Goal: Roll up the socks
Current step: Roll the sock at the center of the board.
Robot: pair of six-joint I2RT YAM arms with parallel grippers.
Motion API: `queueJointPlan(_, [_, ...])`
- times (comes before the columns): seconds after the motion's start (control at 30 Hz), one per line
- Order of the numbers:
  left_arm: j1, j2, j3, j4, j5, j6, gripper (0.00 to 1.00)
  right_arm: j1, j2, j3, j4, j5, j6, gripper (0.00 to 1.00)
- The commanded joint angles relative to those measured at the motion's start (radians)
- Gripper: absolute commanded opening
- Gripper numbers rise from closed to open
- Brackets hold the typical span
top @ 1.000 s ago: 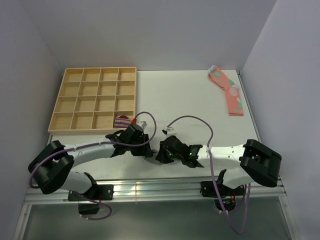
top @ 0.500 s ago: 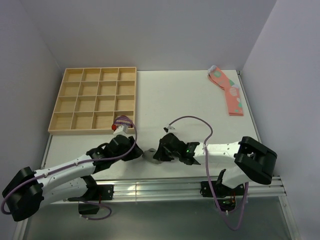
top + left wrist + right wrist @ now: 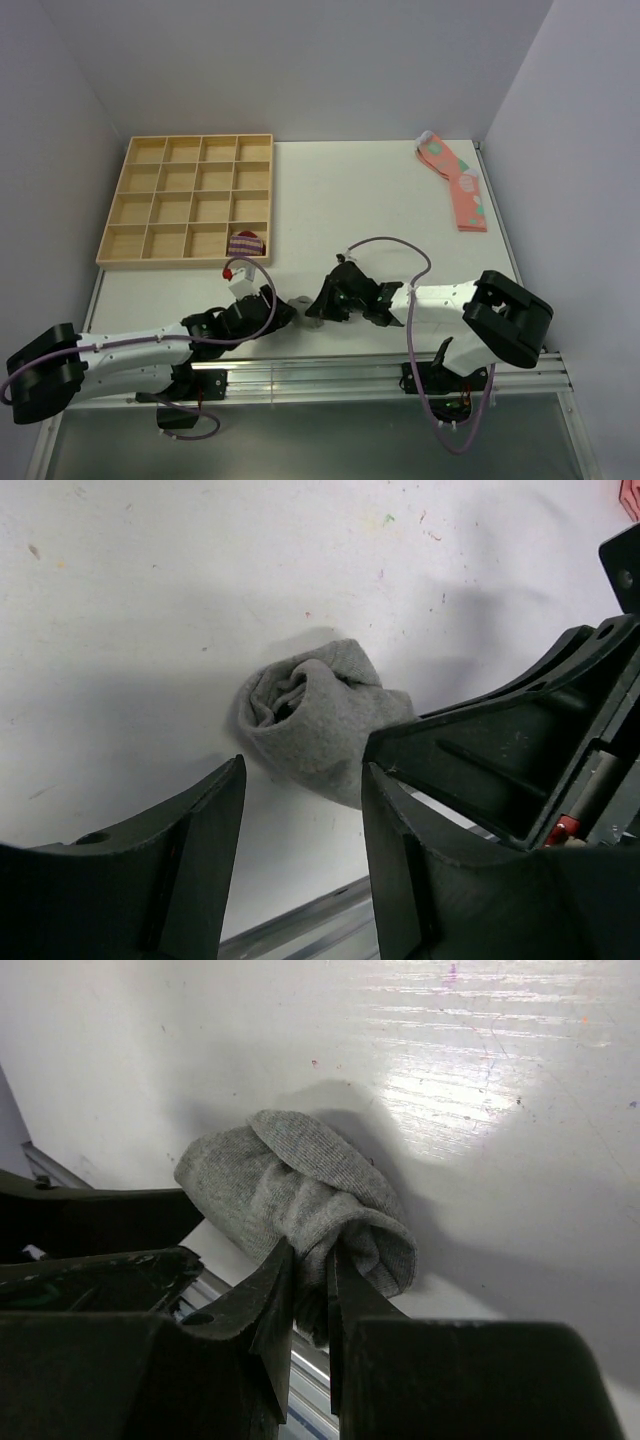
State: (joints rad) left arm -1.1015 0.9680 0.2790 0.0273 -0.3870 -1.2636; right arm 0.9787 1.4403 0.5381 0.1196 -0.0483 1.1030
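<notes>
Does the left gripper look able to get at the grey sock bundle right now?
Probably yes. The left gripper is open, and the grey sock bundle lies on the table just ahead of its jaws with nothing between. The right gripper, shut on one end of it, crowds the approach.

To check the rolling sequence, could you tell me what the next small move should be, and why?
Probably the left gripper should move forward and close on the sock: it stands open, the grey sock looks rolled and lies ahead of its fingers, not between them, and the right gripper is shut on a fold.
</notes>
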Motion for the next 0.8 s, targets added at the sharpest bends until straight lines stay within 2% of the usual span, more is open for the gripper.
queueJointPlan(0.0, [-0.024,0.050,-0.027,0.138,-0.064,-0.075,0.55,-0.020,0.031,-0.070,-0.126,-0.047,0.021,0.00])
queueJointPlan(0.17, [-0.050,0.107,-0.066,0.229,-0.079,-0.123,0.55,-0.049,0.048,-0.105,-0.058,-0.093,0.058,0.00])
queueJointPlan(0.77, [-0.115,0.216,-0.060,0.269,-0.176,-0.220,0.53,-0.081,0.101,-0.219,0.256,-0.280,0.236,0.00])
